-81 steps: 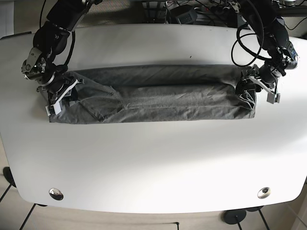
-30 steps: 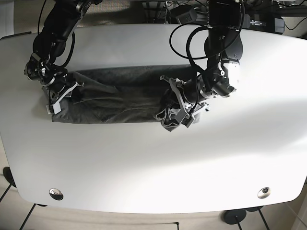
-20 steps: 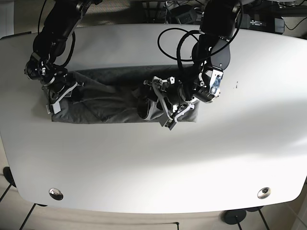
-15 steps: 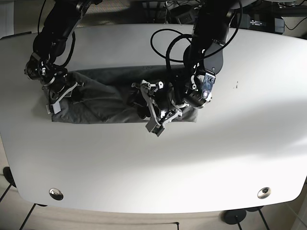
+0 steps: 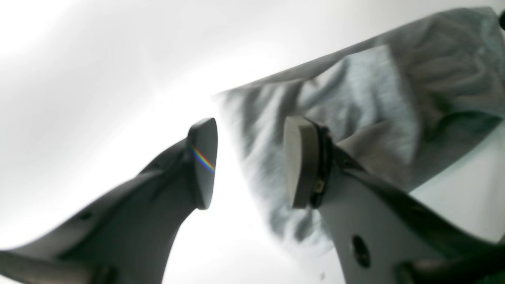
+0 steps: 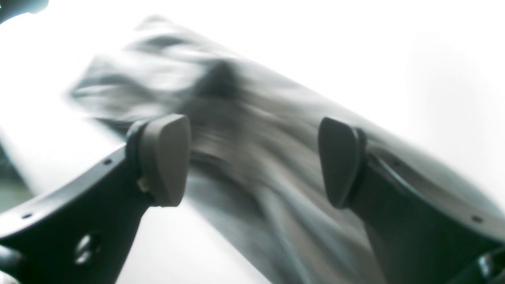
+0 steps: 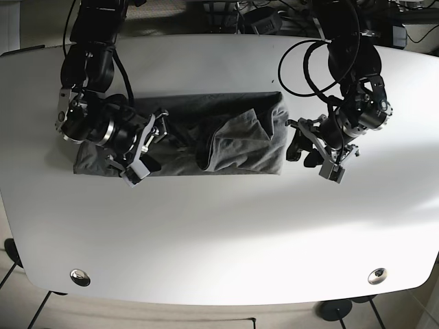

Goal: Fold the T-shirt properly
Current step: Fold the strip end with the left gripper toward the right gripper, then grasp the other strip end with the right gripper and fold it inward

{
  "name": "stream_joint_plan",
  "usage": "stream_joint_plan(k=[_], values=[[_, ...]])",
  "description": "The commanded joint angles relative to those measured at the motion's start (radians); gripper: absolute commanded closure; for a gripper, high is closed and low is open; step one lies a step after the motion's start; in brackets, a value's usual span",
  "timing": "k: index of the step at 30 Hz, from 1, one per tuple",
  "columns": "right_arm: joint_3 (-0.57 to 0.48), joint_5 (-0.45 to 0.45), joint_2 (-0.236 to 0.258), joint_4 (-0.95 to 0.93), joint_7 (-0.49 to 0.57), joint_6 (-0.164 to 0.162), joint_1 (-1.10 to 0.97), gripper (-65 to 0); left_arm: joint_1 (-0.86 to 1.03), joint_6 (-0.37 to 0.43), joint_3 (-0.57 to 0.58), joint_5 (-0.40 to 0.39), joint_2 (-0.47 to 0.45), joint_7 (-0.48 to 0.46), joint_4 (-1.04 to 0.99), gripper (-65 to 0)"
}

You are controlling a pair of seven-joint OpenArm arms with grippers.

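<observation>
A: Looking down from the base view, the grey T-shirt (image 7: 226, 137) lies as a long band across the middle of the white worktop (image 7: 219, 240), and one end is doubled over onto the middle, leaving a lumpy ridge near the fold.

B: And the pincers?

A: The left pincer (image 7: 317, 152) sits just beside the folded end, off the cloth. In its wrist view the left pincer (image 5: 250, 161) is spread, with nothing between the pads and shirt fabric lying under and beyond them. The right pincer (image 7: 145, 149) hangs over the other end of the band; its own camera shows the right pincer (image 6: 252, 161) spread wide above blurred grey cloth, gripping nothing.

B: So what is the step in hand?

A: My reading: the first end-fold is laid, and the opposite end needs bringing across. To do it well, the right pincer should drop onto the very edge of the band and catch every layer, not just the top one, or the stack will shear apart.

B: Anything else?

A: Lift only enough to clear the cloth, carry straight along the band, and line the edges up before letting go. That rumpled ridge probably wants flattening first, or the next layer will sit crooked.
</observation>
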Motion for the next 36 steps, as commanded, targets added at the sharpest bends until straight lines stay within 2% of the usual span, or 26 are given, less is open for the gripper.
stream_joint_plan(k=[1, 3, 5, 7, 9, 12, 15, 17, 18, 21, 23, 25, 28, 29, 31, 34, 36], values=[[-0.082, 0.009, 0.014, 0.020, 0.022, 0.004, 0.020, -48.4, -0.008, -0.037, -0.071, -0.017, -0.003, -0.018, 0.021, -24.3], [-0.179, 0.009, 0.014, 0.020, 0.056, 0.004, 0.037, -48.4, -0.008, -0.080, -0.154, -0.014, -0.003, -0.018, 0.016, -22.2], [-0.295, -0.002, 0.034, 0.017, 0.085, 0.004, 0.056, -48.2, -0.009, -0.111, -0.212, -0.012, -0.005, -0.018, 0.015, -14.6], [-0.419, -0.043, 0.052, 0.020, 0.107, 0.004, 0.078, -48.2, -0.008, -0.118, -0.234, -0.014, -0.028, -0.018, 0.015, -10.1], [-0.570, -0.134, 0.057, 0.020, 0.128, 0.004, 0.113, -48.2, -0.006, -0.118, -0.237, -0.015, -0.063, -0.018, 0.013, -9.9], [-0.699, -0.349, 0.046, 0.019, 0.165, 0.004, 0.122, -48.0, 0.005, -0.118, -0.240, -0.017, -0.077, -0.018, 0.013, -9.7], [-0.717, -0.591, -0.016, -0.001, 0.237, 0.004, 0.095, -48.0, 0.029, -0.118, -0.240, -0.017, -0.078, -0.018, 0.016, -9.7], [-0.717, -0.697, -0.043, -0.033, 0.286, 0.004, 0.089, -48.0, 0.032, -0.118, -0.240, -0.017, -0.078, -0.018, 0.015, -9.7], [-0.717, -0.718, -0.048, -0.049, 0.300, 0.004, 0.087, -48.0, 0.044, -0.118, -0.240, -0.017, -0.078, -0.018, 0.015, -9.7], [-0.717, -0.723, -0.049, -0.078, 0.325, 0.004, 0.087, -47.9, 0.052, -0.118, -0.238, -0.017, -0.077, -0.018, 0.016, -9.7], [-0.717, -0.724, -0.049, -0.079, 0.343, 0.004, 0.087, -43.4, 0.052, -0.118, -0.238, -0.017, -0.078, -0.018, 0.016, -9.7], [-0.717, -0.729, -0.049, -0.095, 0.369, 0.004, 0.086, -31.7, 0.054, -0.118, -0.238, -0.017, -0.078, -0.018, 0.016, -9.7], [-0.717, -0.732, -0.049, -0.145, 0.420, 0.004, 0.086, -9.0, 0.055, -0.118, -0.240, -0.017, -0.078, -0.018, 0.015, -9.7], [-0.717, -0.732, -0.049, -0.153, 0.427, 0.004, 0.086, -5.5, 0.055, -0.118, -0.240, -0.017, -0.078, -0.018, 0.015, -9.7], [-0.716, -0.732, -0.048, -0.148, 0.429, 0.004, 0.078, -4.4, 0.055, -0.118, -0.240, -0.017, -0.078, -0.018, 0.015, -9.7], [-0.714, -0.732, -0.037, -0.036, 0.423, 0.004, 0.035, -4.1, 0.055, -0.118, -0.240, -0.017, -0.078, -0.018, 0.013, -9.7], [-0.714, -0.724, -0.023, 0.033, 0.380, 0.004, 0.017, -4.1, 0.055, -0.118, -0.240, -0.017, -0.078, -0.018, 0.013, -9.7]])
